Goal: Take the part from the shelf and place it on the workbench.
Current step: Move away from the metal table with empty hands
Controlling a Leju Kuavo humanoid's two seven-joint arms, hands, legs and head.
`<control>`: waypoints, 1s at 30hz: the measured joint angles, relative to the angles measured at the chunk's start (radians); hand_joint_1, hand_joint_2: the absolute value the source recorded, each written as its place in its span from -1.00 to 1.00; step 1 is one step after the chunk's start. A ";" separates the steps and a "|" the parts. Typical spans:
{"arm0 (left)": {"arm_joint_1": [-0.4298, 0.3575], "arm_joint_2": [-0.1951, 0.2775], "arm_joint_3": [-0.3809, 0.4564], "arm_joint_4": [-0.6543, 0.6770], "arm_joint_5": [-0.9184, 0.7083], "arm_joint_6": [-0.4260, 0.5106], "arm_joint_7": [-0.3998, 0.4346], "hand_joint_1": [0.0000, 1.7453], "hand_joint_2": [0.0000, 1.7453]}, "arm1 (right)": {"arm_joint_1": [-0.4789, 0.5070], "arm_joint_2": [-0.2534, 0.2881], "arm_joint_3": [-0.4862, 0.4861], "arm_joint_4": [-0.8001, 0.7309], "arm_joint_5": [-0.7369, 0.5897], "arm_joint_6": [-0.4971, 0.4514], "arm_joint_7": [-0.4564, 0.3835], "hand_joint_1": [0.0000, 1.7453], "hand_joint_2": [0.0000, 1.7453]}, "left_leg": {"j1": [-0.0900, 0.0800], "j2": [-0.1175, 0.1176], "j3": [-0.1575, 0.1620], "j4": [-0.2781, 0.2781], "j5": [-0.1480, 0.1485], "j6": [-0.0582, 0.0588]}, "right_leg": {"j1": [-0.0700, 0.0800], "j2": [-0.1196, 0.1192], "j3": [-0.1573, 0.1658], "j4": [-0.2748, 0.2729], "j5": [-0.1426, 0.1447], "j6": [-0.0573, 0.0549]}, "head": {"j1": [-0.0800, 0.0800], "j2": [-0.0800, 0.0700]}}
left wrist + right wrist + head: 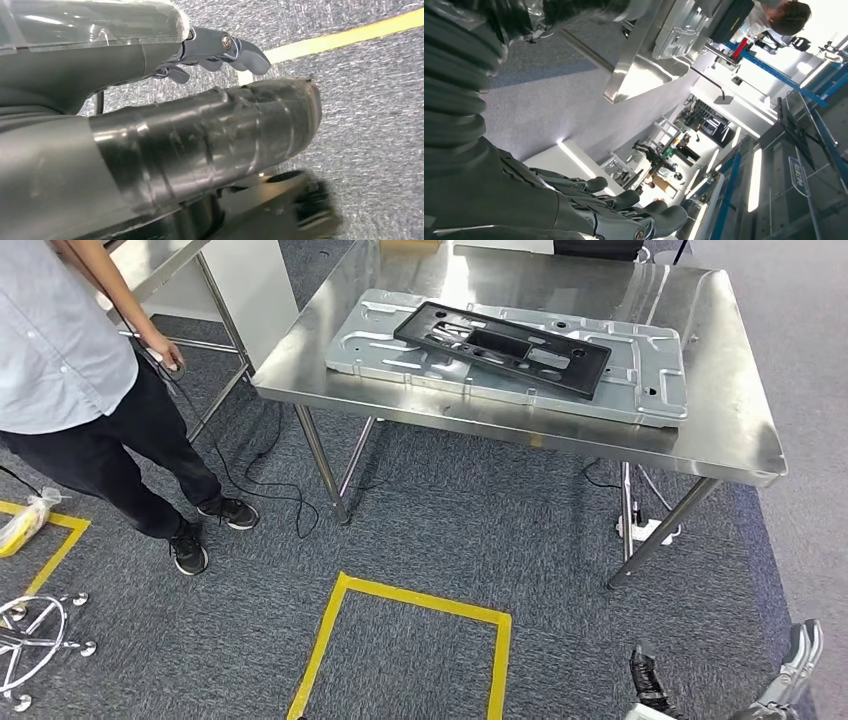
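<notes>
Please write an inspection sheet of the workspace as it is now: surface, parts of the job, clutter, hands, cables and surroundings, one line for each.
Surface: steel workbench, bare around the plates.
Job's things: black part lies flat on a grey metal panel on the workbench.
Clutter: nothing seen on the workbench.
Hands: right hand is raised in front of the bench, holds nothing, fingers open; left hand over the carpet, holds nothing.
Cables: black cable runs over the carpet from the person's hand; a power strip lies under the bench.
Surroundings: grey carpet with yellow tape; a person stands left of the bench; a chair base at the near left.
</notes>
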 joint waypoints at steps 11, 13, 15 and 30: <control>-0.003 0.002 -0.001 0.000 0.001 0.000 -0.001 -1.00 -1.00 | 0.001 -0.001 0.000 0.001 -0.007 0.000 -0.005 -1.00 -1.00 | -0.004 0.007 0.086 -0.243 0.089 0.057 | -0.001 0.005 -0.084 0.188 -0.123 0.052 | 0.002 0.000; -0.002 0.002 -0.001 0.000 0.002 0.000 -0.001 -1.00 -1.00 | 0.002 -0.001 0.000 0.002 -0.010 0.000 -0.005 -1.00 -1.00 | -0.005 0.008 0.064 -0.233 0.099 0.055 | -0.006 0.005 -0.094 0.260 -0.144 0.061 | 0.002 0.000; -0.001 0.002 -0.001 0.000 0.002 0.000 0.000 -1.00 -1.00 | 0.002 -0.001 0.000 0.003 -0.012 0.000 -0.005 -1.00 -1.00 | -0.003 0.008 0.043 -0.217 0.103 0.052 | -0.013 0.004 -0.034 0.191 -0.098 0.066 | 0.002 0.000; 0.000 0.002 -0.002 0.000 0.005 0.002 0.000 -1.00 -1.00 | 0.003 -0.001 0.000 0.003 -0.015 0.000 -0.007 -1.00 -1.00 | 0.002 0.001 -0.022 0.029 -0.027 -0.007 | -0.012 0.003 -0.003 0.008 -0.004 0.008 | -0.001 0.000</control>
